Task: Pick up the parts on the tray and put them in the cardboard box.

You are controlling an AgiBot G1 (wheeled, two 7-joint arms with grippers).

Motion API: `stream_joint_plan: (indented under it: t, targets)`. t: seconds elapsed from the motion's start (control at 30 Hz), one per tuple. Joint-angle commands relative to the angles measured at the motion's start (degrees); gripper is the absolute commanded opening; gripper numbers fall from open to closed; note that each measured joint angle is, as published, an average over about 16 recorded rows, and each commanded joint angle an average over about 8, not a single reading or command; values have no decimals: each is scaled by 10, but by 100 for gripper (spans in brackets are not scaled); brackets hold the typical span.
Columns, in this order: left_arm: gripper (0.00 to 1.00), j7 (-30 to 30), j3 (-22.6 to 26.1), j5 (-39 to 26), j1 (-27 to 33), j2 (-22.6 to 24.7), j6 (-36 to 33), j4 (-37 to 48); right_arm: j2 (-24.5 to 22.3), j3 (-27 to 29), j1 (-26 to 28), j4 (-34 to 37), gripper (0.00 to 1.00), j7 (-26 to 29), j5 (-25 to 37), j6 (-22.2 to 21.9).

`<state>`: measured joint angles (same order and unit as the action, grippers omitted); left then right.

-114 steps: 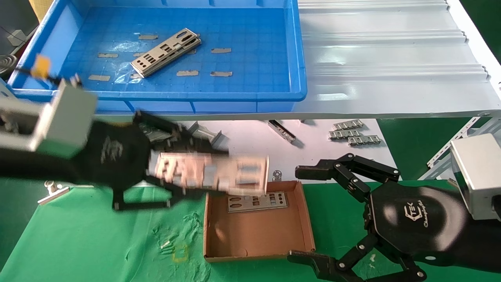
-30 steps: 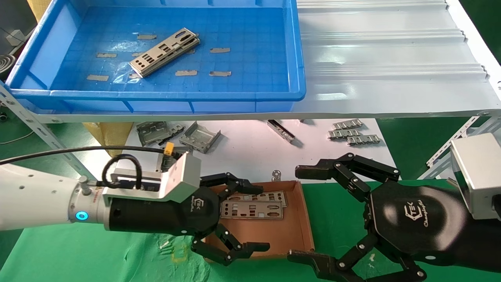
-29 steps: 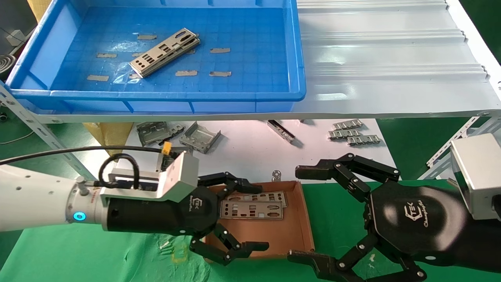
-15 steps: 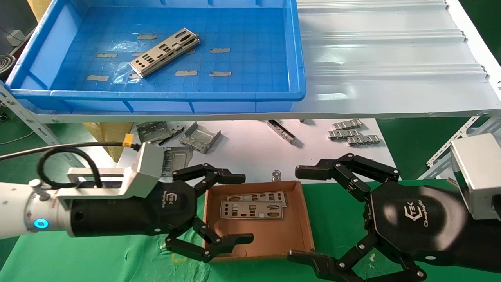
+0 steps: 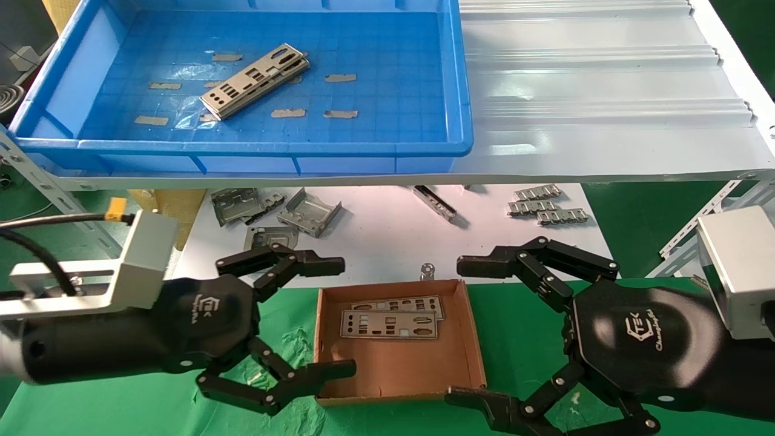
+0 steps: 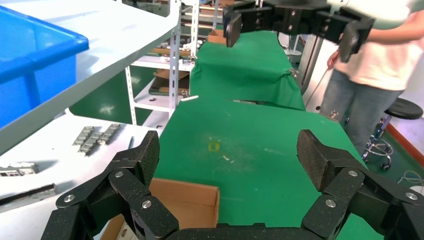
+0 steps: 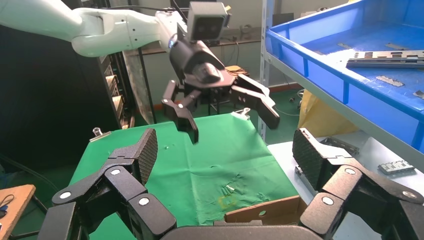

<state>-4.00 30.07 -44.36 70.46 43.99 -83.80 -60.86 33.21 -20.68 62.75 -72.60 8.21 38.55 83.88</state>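
Two parts (image 5: pixel 390 316) lie flat in the cardboard box (image 5: pixel 478 357), overlapping, long axes running 9-to-3 o'clock. Two stacked parts are left in the tray (image 5: pixel 387 145) — long axes tilted toward 2 o'clock.

Left gripper (image 5: pixel 315 318) sits at the box's 9 o'clock edge, fingers apart, empty. Right gripper (image 5: pixel 469 330) is parked at the box's 3 o'clock side, also spread.

Roughly half done, by this count.

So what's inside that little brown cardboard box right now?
Two flat metal plates lie in the cardboard box, one partly overlapping the other near its far wall. The part of the lower plate under the top one is hidden. The rest of the floor is bare.
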Motion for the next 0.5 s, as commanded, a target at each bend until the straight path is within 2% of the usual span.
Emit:
stream_joint_plan:
  t: [0.03, 0.5]
  targets:
    - [100, -6, -13, 2, -8, -8, -2, -12, 0, 0, 0, 0, 100, 0, 0, 0]
    - [100, -50, -104, 19, -66, -66, -14, -94, 0, 0, 0, 0, 100, 0, 0, 0]
